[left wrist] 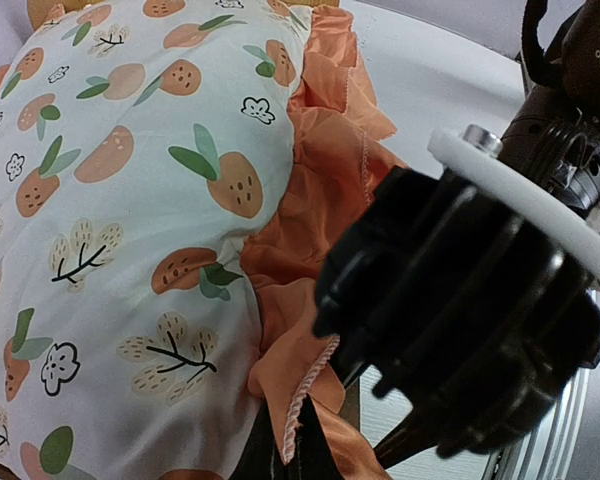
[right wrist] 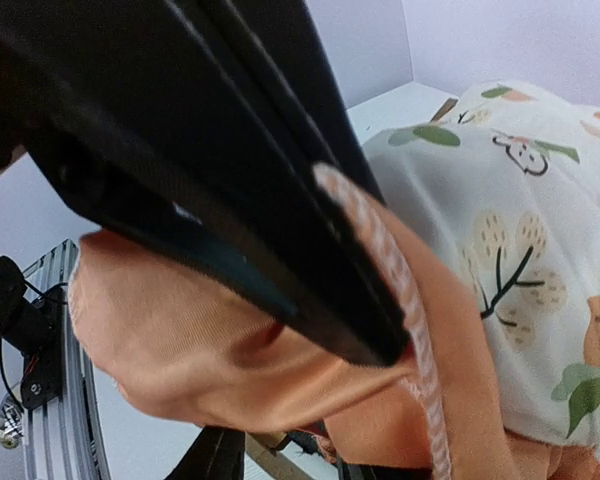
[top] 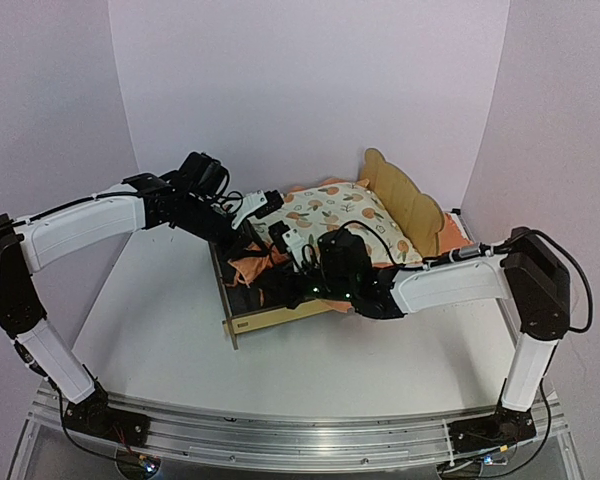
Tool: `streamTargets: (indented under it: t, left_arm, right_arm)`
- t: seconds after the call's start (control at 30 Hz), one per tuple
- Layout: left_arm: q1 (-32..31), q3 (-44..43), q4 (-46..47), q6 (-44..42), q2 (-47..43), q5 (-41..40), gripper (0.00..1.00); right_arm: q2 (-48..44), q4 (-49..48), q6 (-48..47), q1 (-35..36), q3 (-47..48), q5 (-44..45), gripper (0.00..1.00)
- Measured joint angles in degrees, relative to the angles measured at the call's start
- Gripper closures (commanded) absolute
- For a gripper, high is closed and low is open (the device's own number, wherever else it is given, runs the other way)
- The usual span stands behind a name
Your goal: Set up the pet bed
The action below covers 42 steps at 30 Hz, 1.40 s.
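The pet bed (top: 270,318) is a plywood frame with a scalloped headboard (top: 405,198) in mid-table. The orange-print mattress pad (top: 335,212) (left wrist: 130,200) (right wrist: 520,200) lies bunched toward the headboard, leaving the dark base bare at the foot. My left gripper (top: 252,250) (left wrist: 292,455) is shut on the pad's orange ruffle (left wrist: 320,190) (right wrist: 180,340) at its corded edge. Its black fingers (right wrist: 280,200) fill the right wrist view. My right gripper (top: 285,268) (right wrist: 300,468) sits close beside it, a finger on each side of the bunched ruffle, tips cut off by the frame edge.
An orange cloth piece (top: 450,232) lies behind the headboard at the right. The right arm's black wrist housing (left wrist: 460,330) with its white ring crowds the left gripper. White walls close in the table on three sides; the metal base rail (top: 300,440) runs along the near edge.
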<state>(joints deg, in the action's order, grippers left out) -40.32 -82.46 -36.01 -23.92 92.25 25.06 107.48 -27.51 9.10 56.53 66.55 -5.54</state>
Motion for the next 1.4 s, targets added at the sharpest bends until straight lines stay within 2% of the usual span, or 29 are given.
streamTargets:
  t: [0.1, 0.27, 0.53, 0.73, 0.8, 0.87, 1.1, 1.4]
  left_arm:
    - [0.0, 0.0, 0.0, 0.0, 0.0, 0.0, 1.00]
    - [0.3, -0.2, 0.0, 1.2, 0.0, 0.0, 1.00]
    - [0.8, -2.0, 0.7, 3.3, 0.7, 0.6, 1.00]
    - [0.9, -3.2, 0.5, 7.3, 1.2, 1.5, 1.00]
    - [1.0, -3.8, 0.3, 9.8, 1.5, 2.1, 1.00]
    - [1.1, -4.4, 0.4, 12.5, 1.7, 3.2, 1.00]
    - [1.1, -4.5, 2.2, 21.3, 1.8, 8.5, 1.00]
    - [1.1, -3.6, 3.6, 25.2, 1.8, 10.9, 1.00]
  right_arm:
    - [1.1, -0.9, -0.7, 0.0, 0.7, 0.7, 0.72]
    - [3.0, -1.1, -1.4, 0.0, 1.0, -0.3, 0.66]
    - [3.3, -0.7, -3.1, 0.0, 1.7, -2.3, 0.68]
    - [3.9, -0.9, -3.3, 0.0, 3.6, -2.6, 0.94]
    - [3.9, -1.0, -3.1, 0.0, 3.6, -2.1, 0.99]
    - [3.4, -1.1, -3.1, -0.2, 3.2, -1.8, 1.00]
    - [-6.0, 6.1, -4.5, -0.2, -0.8, -0.9, 1.00]
    - [-18.4, 18.3, -4.9, -0.2, -1.0, -2.4, 1.00]
